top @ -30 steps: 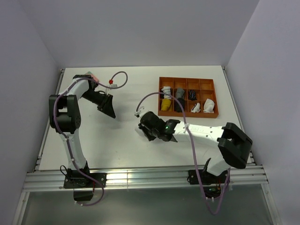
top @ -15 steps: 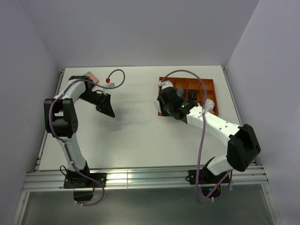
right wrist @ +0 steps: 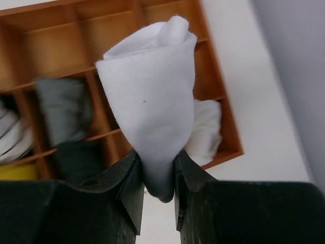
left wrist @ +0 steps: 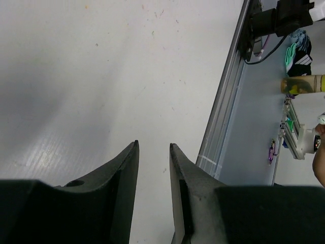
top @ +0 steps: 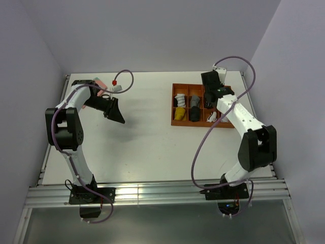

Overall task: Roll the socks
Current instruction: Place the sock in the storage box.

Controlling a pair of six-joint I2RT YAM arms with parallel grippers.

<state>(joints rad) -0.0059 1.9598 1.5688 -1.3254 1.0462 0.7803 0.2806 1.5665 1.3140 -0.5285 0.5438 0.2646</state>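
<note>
My right gripper (right wrist: 156, 155) is shut on a rolled white sock (right wrist: 147, 86), which sticks up from between the jaws. In the top view this gripper (top: 212, 90) hangs over the far right part of the orange tray (top: 202, 125). Below the sock lie tray compartments holding a grey sock (right wrist: 63, 109) and another white sock (right wrist: 205, 129). My left gripper (top: 118, 119) stands open over bare table at the far left, and its jaws (left wrist: 154, 145) hold nothing. A pink sock (top: 100, 81) peeks out behind the left arm near the table's back left corner.
The tray also holds a white-and-black roll (top: 179, 98), a yellow one (top: 179, 114) and dark ones (top: 195, 114). The table's metal edge rail (left wrist: 223, 101) runs beside the left gripper, with clutter beyond it. Walls close in the back and both sides.
The right arm has swung from the table's middle to above the tray's far right compartments, carrying the white sock. The left arm has barely shifted.
</note>
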